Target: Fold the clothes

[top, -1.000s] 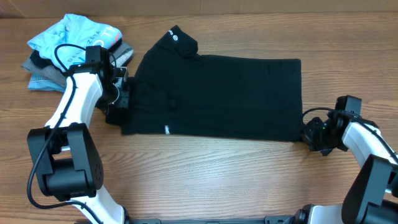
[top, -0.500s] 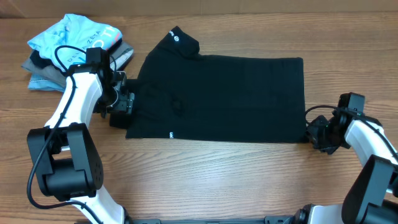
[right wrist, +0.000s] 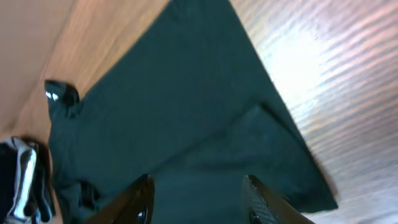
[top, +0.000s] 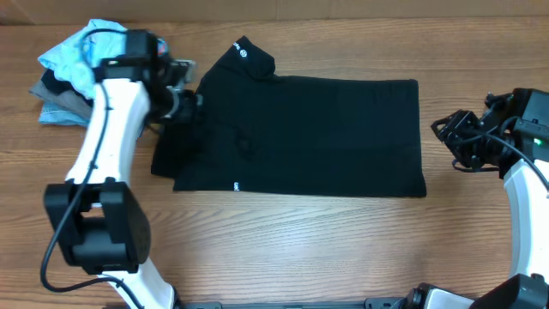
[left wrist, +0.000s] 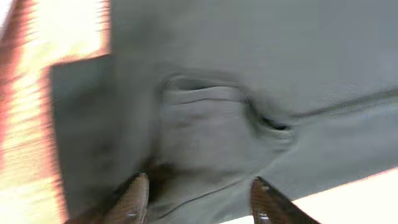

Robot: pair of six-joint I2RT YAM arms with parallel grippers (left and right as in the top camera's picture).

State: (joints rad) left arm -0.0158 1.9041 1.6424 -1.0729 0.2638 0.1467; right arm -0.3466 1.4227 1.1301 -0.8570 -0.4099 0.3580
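One black T-shirt [left wrist: 249, 74], clearly seen from overhead

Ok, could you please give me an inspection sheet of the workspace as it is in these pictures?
Surface: wooden table, grain visible.
Job's things: black T-shirt lying flat, folded to a rough rectangle; a part with a white logo sticks out at its far left corner.
Clutter: light-blue shirt on top of grey garments, at the table's far left corner.
Grippers: left end effector open over the T-shirt's left part; right end effector open, to the right of the T-shirt, not touching it.
Cables: black cable looped over the left arm; black loops at the right wrist.
Surroundings: plain brown strip behind the table; nothing else seen.
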